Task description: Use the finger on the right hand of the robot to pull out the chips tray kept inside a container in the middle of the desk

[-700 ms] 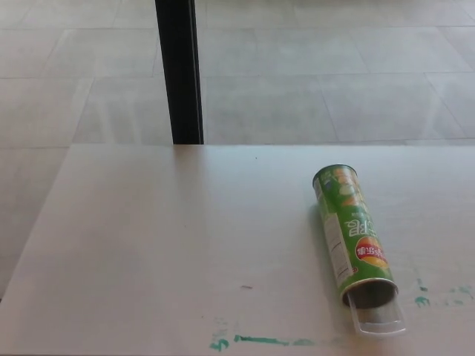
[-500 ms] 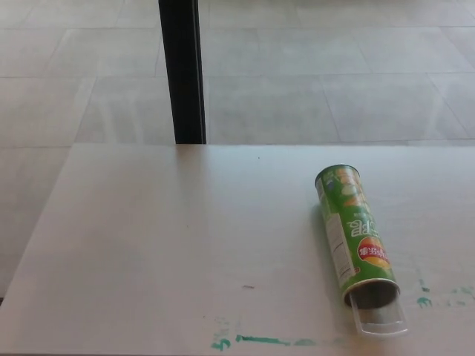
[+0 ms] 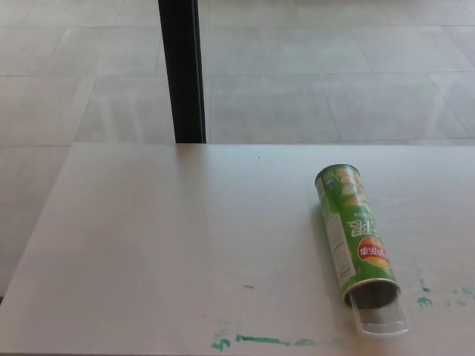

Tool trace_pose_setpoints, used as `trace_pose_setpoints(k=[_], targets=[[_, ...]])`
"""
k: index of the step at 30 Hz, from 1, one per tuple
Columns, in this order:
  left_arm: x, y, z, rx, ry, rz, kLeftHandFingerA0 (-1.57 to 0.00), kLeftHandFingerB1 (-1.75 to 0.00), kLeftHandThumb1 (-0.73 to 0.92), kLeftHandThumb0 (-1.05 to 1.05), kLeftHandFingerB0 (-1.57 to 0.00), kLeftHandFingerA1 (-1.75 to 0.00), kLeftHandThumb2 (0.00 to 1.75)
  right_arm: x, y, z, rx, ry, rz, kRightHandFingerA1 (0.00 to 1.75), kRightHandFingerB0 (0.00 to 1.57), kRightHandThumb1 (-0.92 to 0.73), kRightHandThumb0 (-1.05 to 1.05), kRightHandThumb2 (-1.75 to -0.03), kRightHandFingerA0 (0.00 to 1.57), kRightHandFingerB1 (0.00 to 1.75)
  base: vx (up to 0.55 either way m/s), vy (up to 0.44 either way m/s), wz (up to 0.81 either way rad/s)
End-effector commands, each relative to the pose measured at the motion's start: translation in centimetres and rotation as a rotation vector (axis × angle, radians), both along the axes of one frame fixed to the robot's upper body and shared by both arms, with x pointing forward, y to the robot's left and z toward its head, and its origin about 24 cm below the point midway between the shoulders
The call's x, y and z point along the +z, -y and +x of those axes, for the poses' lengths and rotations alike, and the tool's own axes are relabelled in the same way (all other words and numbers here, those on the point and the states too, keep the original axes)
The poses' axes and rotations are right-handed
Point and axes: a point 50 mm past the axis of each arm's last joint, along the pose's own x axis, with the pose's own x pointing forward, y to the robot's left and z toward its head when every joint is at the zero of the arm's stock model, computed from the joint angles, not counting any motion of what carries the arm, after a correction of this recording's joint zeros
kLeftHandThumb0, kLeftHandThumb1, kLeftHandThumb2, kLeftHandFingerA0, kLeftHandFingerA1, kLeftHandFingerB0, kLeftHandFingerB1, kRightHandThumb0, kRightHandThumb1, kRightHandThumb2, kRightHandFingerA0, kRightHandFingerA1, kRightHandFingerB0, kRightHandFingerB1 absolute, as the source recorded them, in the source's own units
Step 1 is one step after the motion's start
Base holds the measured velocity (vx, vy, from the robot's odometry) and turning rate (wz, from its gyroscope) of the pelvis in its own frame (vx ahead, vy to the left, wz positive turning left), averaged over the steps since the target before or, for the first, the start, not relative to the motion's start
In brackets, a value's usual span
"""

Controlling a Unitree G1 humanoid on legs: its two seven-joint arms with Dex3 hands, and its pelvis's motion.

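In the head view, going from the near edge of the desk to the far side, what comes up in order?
Green paint smear → clear plastic chips tray → green cylindrical chips can lying on its side → black vertical post beyond the white desk.

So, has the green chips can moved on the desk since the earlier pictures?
No. The green chips can keeps its place relative to the green paint marks on the desk; only the camera shifted slightly.
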Motion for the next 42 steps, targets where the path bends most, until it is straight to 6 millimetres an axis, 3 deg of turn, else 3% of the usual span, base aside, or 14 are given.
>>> trace_pose_setpoints(k=[1,2,3,8,12,13,15,16,17,18,19,30,31,42], targets=[[0.6,-0.7,-0.1,-0.010,0.008,0.018,-0.58,-0.57,0.72,-0.49,-0.58,-0.65,0.61,7.6,-5.2,3.4,0.237,0.247,-0.149,0.81,0.26,-0.60,-0.15,-0.58,0.81,0.32,0.00,0.000,0.00],[0.7,-0.7,0.0,-0.011,0.008,0.017,-0.57,-0.56,0.73,-0.48,-0.56,-0.65,0.61,8.0,-5.9,3.7,0.265,0.249,-0.176,0.82,0.27,-0.60,-0.14,-0.57,0.82,0.32,0.00,0.000,0.00],[0.7,-0.7,-0.1,-0.013,0.015,0.012,-0.57,-0.54,0.74,-0.48,-0.54,-0.63,0.62,8.3,-7.0,4.3,0.316,0.258,-0.206,0.87,0.17,-0.39,-0.09,-0.87,0.81,0.50,0.00,0.000,0.00],[0.7,-0.7,0.0,-0.020,0.015,0.015,-0.58,-0.57,0.72,-0.48,-0.57,-0.65,0.61,9.1,-9.9,6.0,0.513,0.205,-0.327,0.89,0.15,-0.42,0.01,-0.89,0.83,0.51,0.00,0.000,0.00],[0.6,-0.7,0.0,-0.002,0.018,0.012,-0.59,-0.58,0.71,-0.48,-0.58,-0.66,0.61,8.7,-12.0,7.2,0.609,0.154,-0.399,0.92,0.16,-0.40,0.00,-0.87,0.90,0.51,0.00,0.000,0.00],[0.7,-0.7,0.1,0.000,0.018,0.014,-0.60,-0.55,0.72,-0.47,-0.56,-0.64,0.61,8.6,-12.5,7.3,0.632,0.147,-0.403,0.87,0.26,-0.59,-0.03,-0.58,0.90,0.37,0.00,0.000,0.00],[0.7,-0.7,0.1,-0.003,0.013,0.014,-0.60,-0.59,0.72,-0.48,-0.58,-0.68,0.61,8.1,-14.2,7.7,0.716,0.126,-0.388,0.96,0.25,-0.59,-0.03,-0.57,0.92,0.36,0.00,0.000,0.00],[0.7,-0.7,0.1,-0.003,0.013,0.014,-0.60,-0.59,0.72,-0.48,-0.58,-0.68,0.61,8.1,-14.3,7.7,0.715,0.124,-0.388,0.96,0.25,-0.59,-0.03,-0.57,0.92,0.36,0.00,0.000,0.00],[0.7,-0.7,0.1,0.000,0.012,0.015,-0.59,-0.58,0.72,-0.48,-0.57,-0.67,0.61,8.0,-14.8,7.8,0.728,0.097,-0.398,0.96,0.15,-0.39,-0.03,-0.88,0.92,0.51,0.00,0.000,0.00],[0.6,-0.7,0.0,-0.003,0.007,0.016,-0.59,-0.58,0.72,-0.48,-0.57,-0.67,0.61,7.9,-14.8,7.6,0.726,0.091,-0.395,0.96,0.15,-0.39,-0.03,-0.88,0.92,0.51,0.00,0.000,0.00],[0.7,-0.8,0.0,-0.008,0.005,0.019,-0.59,-0.56,0.72,-0.48,-0.57,-0.66,0.61,7.4,-15.6,7.7,0.753,0.058,-0.399,0.96,0.25,-0.58,-0.06,-0.56,0.93,0.35,0.00,0.000,0.00],[0.8,-0.9,-0.1,-0.002,0.009,0.014,-0.57,-0.56,0.72,-0.48,-0.53,-0.66,0.61,5.3,-18.4,8.4,0.872,-0.132,-0.565,1.02,0.34,-0.50,-0.12,-0.54,0.99,0.36,0.00,0.000,0.00],[0.7,-0.9,0.0,-0.007,-0.005,0.032,-0.59,-0.56,0.72,-0.48,-0.57,-0.64,0.61,4.9,-19.0,8.8,0.905,-0.166,-0.594,1.14,0.35,-0.52,-0.09,-0.56,0.94,0.39,0.00,0.000,0.00],[1.0,-0.9,0.3,-0.046,-0.006,0.042,-0.57,-0.56,0.73,-0.50,-0.54,-0.64,0.62,4.0,-18.9,10.7,0.930,-0.277,-0.762,1.04,0.37,-0.50,-0.06,-0.54,0.94,0.38,0.00,0.000,0.00]])
